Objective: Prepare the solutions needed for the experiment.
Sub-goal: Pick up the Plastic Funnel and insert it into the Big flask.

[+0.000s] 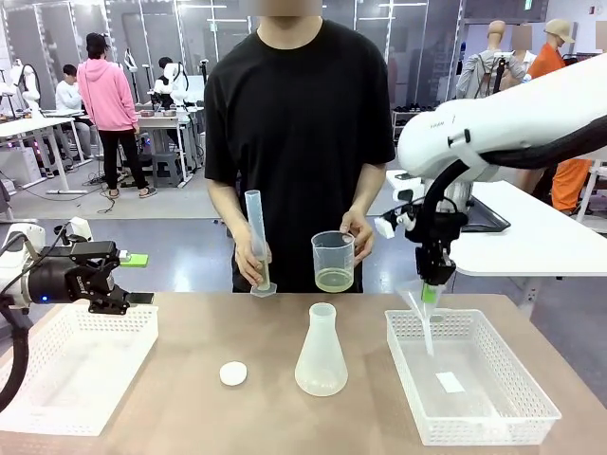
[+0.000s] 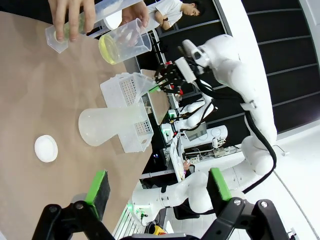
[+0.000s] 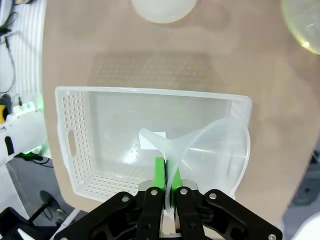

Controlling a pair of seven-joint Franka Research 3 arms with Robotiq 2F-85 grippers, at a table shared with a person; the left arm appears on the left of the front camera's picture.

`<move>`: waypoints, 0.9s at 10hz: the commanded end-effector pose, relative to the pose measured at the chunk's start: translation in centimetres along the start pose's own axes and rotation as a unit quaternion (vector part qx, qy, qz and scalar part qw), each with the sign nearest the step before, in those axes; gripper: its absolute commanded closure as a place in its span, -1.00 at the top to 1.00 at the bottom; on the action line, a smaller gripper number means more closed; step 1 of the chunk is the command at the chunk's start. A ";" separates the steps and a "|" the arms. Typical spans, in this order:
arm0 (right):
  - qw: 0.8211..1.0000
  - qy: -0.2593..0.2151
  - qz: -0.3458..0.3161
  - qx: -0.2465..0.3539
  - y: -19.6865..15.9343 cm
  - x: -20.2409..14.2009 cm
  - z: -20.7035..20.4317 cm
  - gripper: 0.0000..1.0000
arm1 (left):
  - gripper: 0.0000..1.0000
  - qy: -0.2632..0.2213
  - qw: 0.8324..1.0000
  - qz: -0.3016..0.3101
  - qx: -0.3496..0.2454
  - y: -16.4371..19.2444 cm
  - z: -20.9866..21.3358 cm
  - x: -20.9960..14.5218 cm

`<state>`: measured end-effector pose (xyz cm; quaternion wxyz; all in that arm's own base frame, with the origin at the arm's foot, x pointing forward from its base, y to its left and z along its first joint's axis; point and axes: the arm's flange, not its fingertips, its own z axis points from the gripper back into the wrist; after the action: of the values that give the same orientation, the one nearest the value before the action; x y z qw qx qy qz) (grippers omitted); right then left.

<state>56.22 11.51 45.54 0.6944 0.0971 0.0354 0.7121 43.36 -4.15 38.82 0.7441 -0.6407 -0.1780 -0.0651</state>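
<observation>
Brown tabletop runs between us and a person in a black shirt at the far side. Our right arm comes in high and bends down, so our right gripper points straight down. Its jaws are clenched on a clear funnel. Directly beneath it lies the right basket, and the funnel's spout slants down towards the basket's middle. Our left arm sits low and level, and our left gripper faces the table's middle. Its fingers are spread wide with nothing between them, just over the far rim of the left basket.

Bare table, but for a white cap, lies ahead of the left gripper as far as the conical flask. The flask stands upright between both grippers, well apart from each. Beyond it, level with the right gripper and towards the middle, one hand holds a beaker above the far edge. The other hand holds a graduated cylinder upright in the air. The white cap lies flat beside the flask, on the left gripper's side. The pale yellow solution forms a shallow layer in the beaker's bottom.
</observation>
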 end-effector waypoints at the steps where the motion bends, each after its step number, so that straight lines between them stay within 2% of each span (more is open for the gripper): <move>1: 0.994 0.042 -0.018 -0.104 4.9 1.2 1.8 -1.00 | 1.00 -0.011 1.000 -0.001 -0.015 -0.2 -0.2 0.1; 5: 0.962 0.082 -0.017 -0.259 11.6 4.3 5.5 -1.00 | 1.00 -0.011 1.000 -0.001 -0.015 -0.2 -0.2 0.1; 8: 0.940 0.078 -0.011 -0.332 14.5 5.1 6.0 -1.00 | 1.00 -0.011 1.000 -0.001 -0.015 -0.2 -0.2 0.1; 9: 0.938 0.064 -0.016 -0.339 14.7 5.0 6.0 -1.00 | 1.00 -0.011 1.000 -0.001 -0.015 -0.2 -0.2 0.1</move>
<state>43.18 15.76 55.65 0.6832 -0.1803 -0.1464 0.6923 43.35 -4.16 38.81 0.7440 -0.6408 -0.1778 -0.0652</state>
